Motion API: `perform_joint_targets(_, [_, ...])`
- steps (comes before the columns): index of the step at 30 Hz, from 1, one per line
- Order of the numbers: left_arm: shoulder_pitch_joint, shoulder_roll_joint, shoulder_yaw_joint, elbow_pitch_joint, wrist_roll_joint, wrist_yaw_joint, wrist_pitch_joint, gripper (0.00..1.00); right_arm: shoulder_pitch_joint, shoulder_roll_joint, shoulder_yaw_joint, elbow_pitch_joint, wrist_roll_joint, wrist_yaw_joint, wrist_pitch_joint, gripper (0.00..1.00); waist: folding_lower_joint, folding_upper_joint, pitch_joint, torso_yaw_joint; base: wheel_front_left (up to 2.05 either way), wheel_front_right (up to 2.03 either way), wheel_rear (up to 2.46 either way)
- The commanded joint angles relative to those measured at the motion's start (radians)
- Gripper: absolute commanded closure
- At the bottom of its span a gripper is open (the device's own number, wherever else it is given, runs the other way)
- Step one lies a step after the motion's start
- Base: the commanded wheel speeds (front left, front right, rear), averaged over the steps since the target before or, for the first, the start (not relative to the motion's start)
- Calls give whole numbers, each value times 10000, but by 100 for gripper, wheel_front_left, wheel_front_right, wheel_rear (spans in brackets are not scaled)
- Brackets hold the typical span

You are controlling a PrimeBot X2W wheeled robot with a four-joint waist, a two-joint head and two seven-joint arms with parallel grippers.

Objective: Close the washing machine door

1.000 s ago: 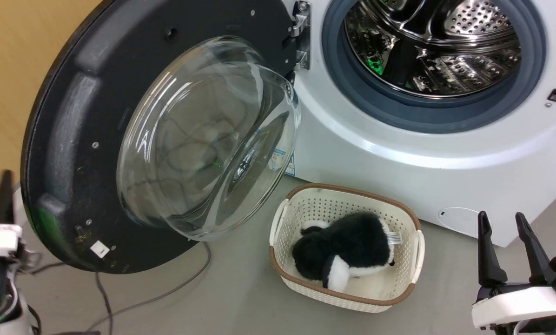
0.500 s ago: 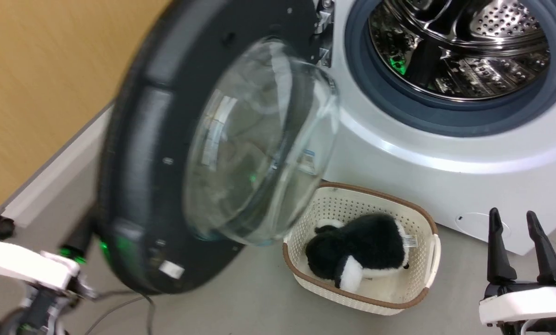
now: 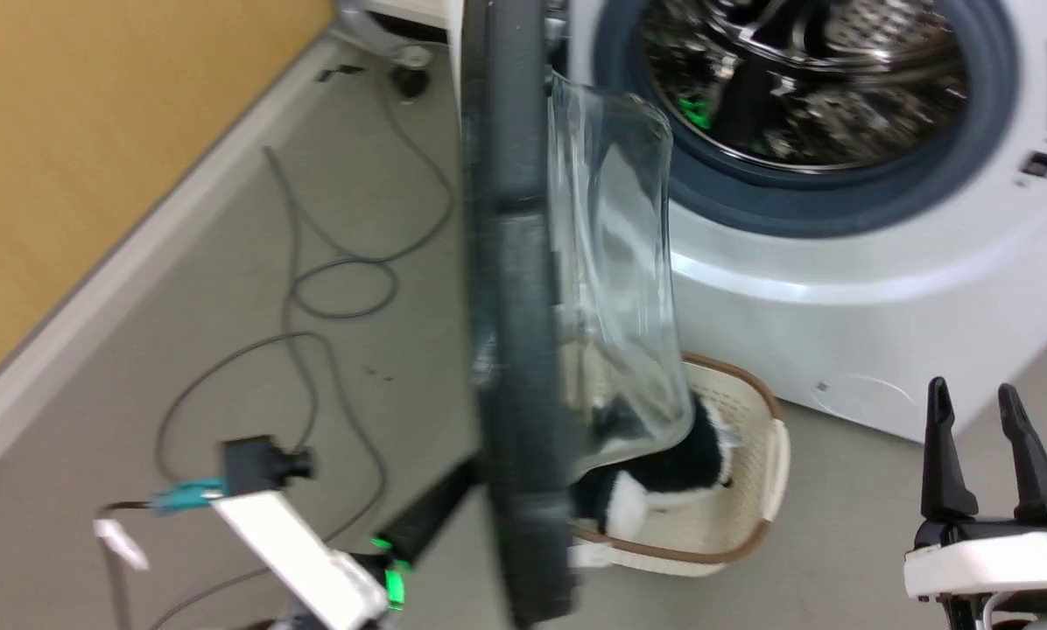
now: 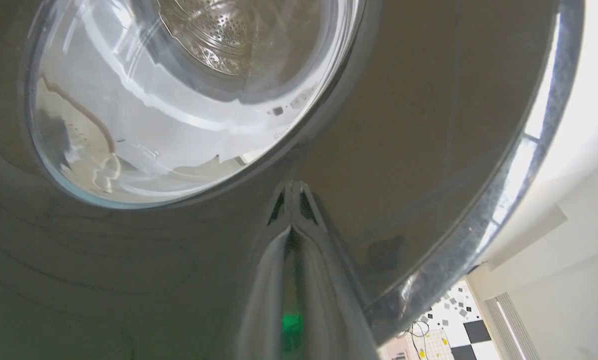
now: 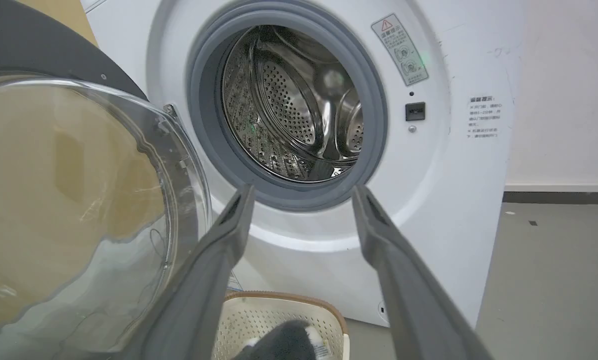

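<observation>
left gripper [image 4: 291, 200] pinched closed, empty, tips against washing machine door [image 4: 429, 125] | door edge-on, blurred | basket [image 3: 755, 525] half hidden

Grey floor [image 3: 226, 289], loose cables [image 3: 293, 254]; tan wall [image 3: 94, 131], pale skirting [image 3: 138, 254]; second wall [image 5: 564, 50] white.

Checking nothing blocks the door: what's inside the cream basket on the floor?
A black-and-white plush toy lies in the basket. The washing machine door and its glass bowl cover part of the toy and the basket's left side, so the rest is hidden.
</observation>
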Motion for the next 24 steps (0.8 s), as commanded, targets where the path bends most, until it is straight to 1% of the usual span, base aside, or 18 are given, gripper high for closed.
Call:
perform_joint_targets(1, [124, -90, -344, -85, 63, -45, -161, 100, -178, 24, -9, -34, 81, 8, -44, 0, -1, 0, 131, -436, 0, 0, 0])
perform_joint_targets(4, [-17, -170, -1272, -51, 156, -46, -551, 100, -248, 24, -92, -61, 59, 8, -44, 0, -1, 0, 264, -900, 0, 0, 0])
perform_joint_targets(9, [-740, -234, -2613, 651, 498, -46, -1464, 100, -354, 24, 29, -43, 74, 8, -44, 0, -1, 0, 338, -1753, 0, 0, 0])
perform_joint_targets(11, [-1074, -254, -2994, 1050, 656, -46, -2012, 100, -393, 24, 56, -44, 100, 8, -44, 0, -1, 0, 349, -2107, 0, 0, 0])
perform_joint_targets(15, [-1779, -299, -3694, 1833, 640, -46, -3065, 100, -407, 24, 67, -49, 112, 8, -44, 0, -1, 0, 373, -2728, 0, 0, 0])
perform_joint_targets(19, [-2417, -313, -4428, 2646, 686, -46, -3768, 100, -359, 24, 23, -53, 100, 8, -44, 0, -1, 0, 398, -3134, 0, 0, 0])
perform_joint_targets(24, [-2892, -275, -5081, 3291, 504, -46, -4482, 100, -279, 24, 91, -76, 126, 8, -44, 0, -1, 0, 358, -3418, 0, 0, 0])
